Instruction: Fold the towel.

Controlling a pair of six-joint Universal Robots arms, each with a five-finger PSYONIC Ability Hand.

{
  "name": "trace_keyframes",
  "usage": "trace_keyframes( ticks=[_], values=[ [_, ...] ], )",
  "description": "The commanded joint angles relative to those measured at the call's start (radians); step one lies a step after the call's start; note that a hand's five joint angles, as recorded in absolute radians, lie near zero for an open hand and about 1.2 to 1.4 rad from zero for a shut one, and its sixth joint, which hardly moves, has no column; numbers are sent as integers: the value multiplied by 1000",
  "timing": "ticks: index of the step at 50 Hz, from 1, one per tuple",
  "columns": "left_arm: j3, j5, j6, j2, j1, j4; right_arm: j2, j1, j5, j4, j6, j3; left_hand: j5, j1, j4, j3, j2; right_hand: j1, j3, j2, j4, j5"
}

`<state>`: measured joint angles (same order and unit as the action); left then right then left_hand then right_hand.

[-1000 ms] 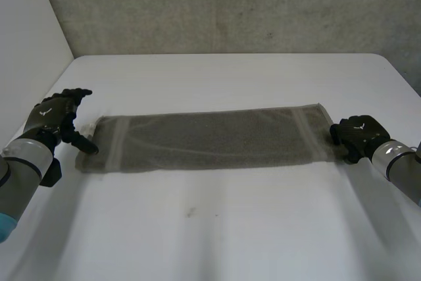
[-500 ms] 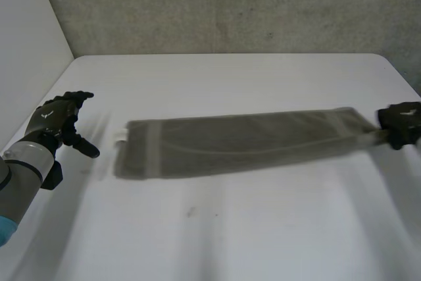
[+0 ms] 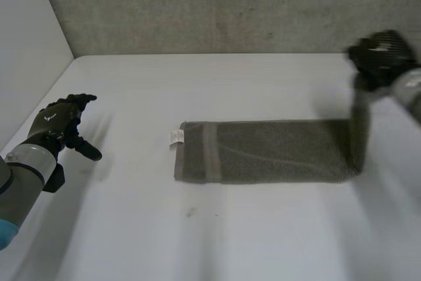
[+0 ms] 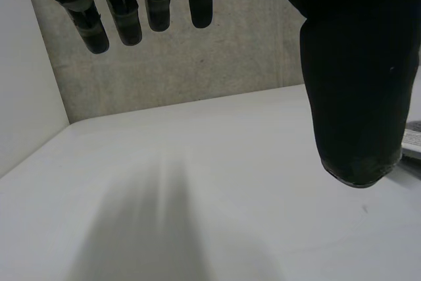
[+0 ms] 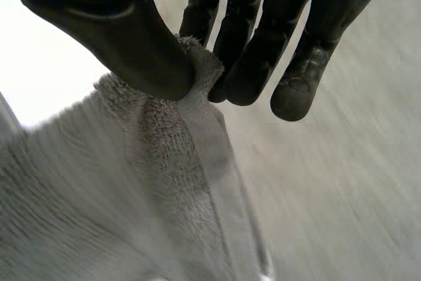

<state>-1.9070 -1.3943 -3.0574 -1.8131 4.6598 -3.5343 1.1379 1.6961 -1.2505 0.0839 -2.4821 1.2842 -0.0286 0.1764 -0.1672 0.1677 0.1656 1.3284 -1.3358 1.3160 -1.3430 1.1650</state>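
As its wrist view reveals, right hand (image 5: 125, 34) pinching raised towel (image 3: 276, 151) end, left hand (image 3: 56, 123) splayed, empty.

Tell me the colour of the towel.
The towel is dull grey-brown, with a paler band near one end; clearest in the head view.

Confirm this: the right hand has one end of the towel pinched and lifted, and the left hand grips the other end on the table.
Not quite. The left hand grips nothing: the head view shows it open, apart from the towel, whose other end lies free on the table. The right hand does pinch and lift its end.
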Motion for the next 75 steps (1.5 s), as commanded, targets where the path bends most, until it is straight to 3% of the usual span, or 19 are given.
trace_keyframes(
  ticks=[1,8,14,15,16,22,28,39,44,50,52,53,54,62,66,71,75],
  values=[
    [-1,0,-1,0,-3,0,-182,465,-105,39,-1,-121,29,-2,-7,7,9,68,-60,80,-53,57],
    [-3,0,-3,0,-6,0,-366,645,-107,30,3,-189,29,-2,-7,7,9,68,-60,80,-53,57],
    [-7,0,-3,0,-6,0,-389,686,-112,30,2,-178,29,-2,-7,7,9,68,-60,80,-53,57],
    [-9,0,-3,0,-6,-2,-386,685,-116,27,-1,-174,29,-2,-7,7,9,-431,438,-419,446,-442],
    [-9,0,-3,1,-6,-2,-374,680,-125,24,-4,-168,29,-2,-7,7,9,-1154,1161,-1141,1168,-1165],
    [-9,0,-3,2,-7,-3,-267,642,-161,-16,-23,-111,29,-2,-7,7,9,-1154,1161,-1141,1168,-1165],
    [-10,0,-3,2,-9,-3,-104,464,-152,-19,-113,75,29,-2,-7,7,9,-1154,1161,-1141,1168,-1165],
    [-10,1,-14,6,-62,0,-15,163,-44,71,-149,397,4,22,-31,31,33,-1154,1161,-1141,1168,-1165],
    [37,-3,-15,15,-141,25,-26,79,-7,161,-130,495,-104,131,-140,140,142,-857,864,-844,871,-868],
    [138,-18,-14,20,-247,159,-30,74,-4,189,-130,506,-90,116,-126,125,127,-542,549,-529,556,-553],
    [172,-29,-14,15,-271,195,-29,73,5,218,-135,511,-84,110,-120,119,121,-153,161,-141,168,-165],
    [207,-49,-14,11,-297,228,-29,73,5,218,-135,511,-84,110,-120,119,121,-151,159,-139,166,-162],
    [242,-77,-14,5,-325,260,-27,73,5,233,-141,511,-81,108,-117,116,118,66,-58,78,-51,55],
    [439,-201,-15,-38,-446,397,14,80,-12,257,-124,449,-28,55,-64,63,65,68,-60,80,-53,57],
    [505,-216,-15,-45,-463,448,43,103,-14,234,-127,365,-22,49,-58,58,60,68,-60,80,-53,57],
    [580,-219,-14,-45,-486,500,20,238,14,152,-126,211,-16,43,-52,52,54,68,-60,80,-53,57],
    [611,-224,-12,-41,-489,506,-110,422,45,56,-101,23,-5,31,-40,40,42,68,-60,80,-53,57]
  ],
)
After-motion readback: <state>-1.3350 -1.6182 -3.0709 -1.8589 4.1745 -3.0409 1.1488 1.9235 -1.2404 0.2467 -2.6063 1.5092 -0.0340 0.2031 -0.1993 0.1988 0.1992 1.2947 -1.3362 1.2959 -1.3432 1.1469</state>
